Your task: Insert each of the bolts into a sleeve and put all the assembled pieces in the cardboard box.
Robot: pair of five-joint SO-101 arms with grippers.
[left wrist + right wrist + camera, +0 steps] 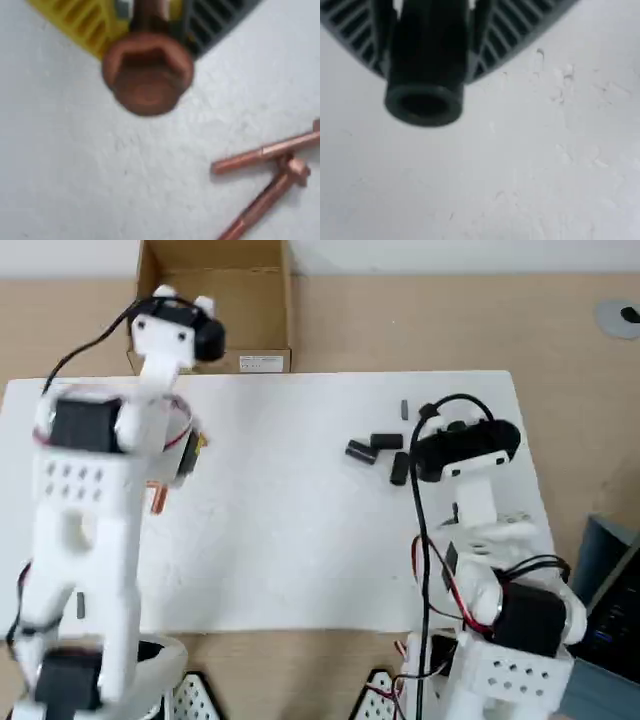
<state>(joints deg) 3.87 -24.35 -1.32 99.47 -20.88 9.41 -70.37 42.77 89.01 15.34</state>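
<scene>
**Bolt in one grip, sleeve in the other: the pair is ready to be joined**

On the left of the desk (290, 540), the left arm (85, 500) stands over the white surface. The left jaws are clamped on a copper bolt (147, 75), whose hexagonal head faces the wrist camera while its shank runs back between them. Two loose bolts (265, 152) lie crossed on the desk just beside it, waiting their turn. The cardboard box (250, 300) sits at the far left, beyond the white surface, and no assembled piece can be made out in its visible part.

Right of centre, towards the far side, a few spare sleeves (362, 452) lie close together. Just right of them is the right arm (470, 455). The right jaws are closed around a black sleeve (425, 95), and its open end points out towards the wrist camera, clear of the desk.

The step in hand looks like the first insertion: each arm has its part, but the two are well apart across the desk. The next move probably calls for bringing both arms to the middle. There the bolt's free tip must be turned towards the sleeve's open mouth, and the two set on one line before pushing in. The bore looks only a little wider than the shank, so a small tilt could jam the tip on the rim or twist a part out of its grip.
</scene>
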